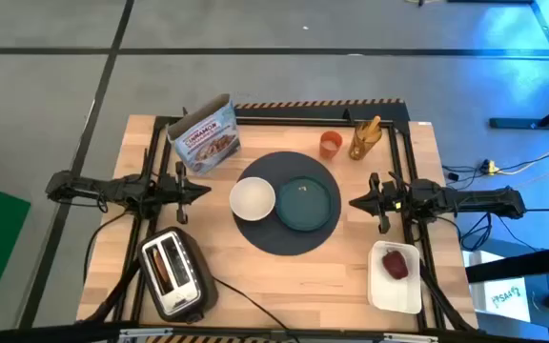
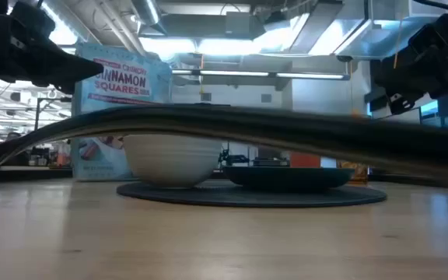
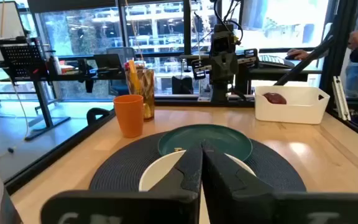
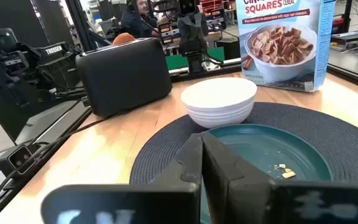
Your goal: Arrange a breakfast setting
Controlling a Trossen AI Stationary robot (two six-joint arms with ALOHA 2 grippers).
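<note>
mat point(image 1: 284, 211): dark, round, woven
bowl point(image 1: 253, 198): ribbed white
table point(image 1: 294, 272): pale wood
left tool point(image 1: 205, 190), right tool point(image 1: 355, 202): closed, empty

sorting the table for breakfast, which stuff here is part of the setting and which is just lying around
Part of the setting: dark round mat, teal plate, small white bowl, orange cup, cereal box, red fruit.

Just lying about: toaster, white tray, jar of sticks.

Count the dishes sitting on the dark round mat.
2: a small white bowl on the mat's left-arm side, and a teal plate beside it toward the right arm. Nothing else appears on the mat.
</note>
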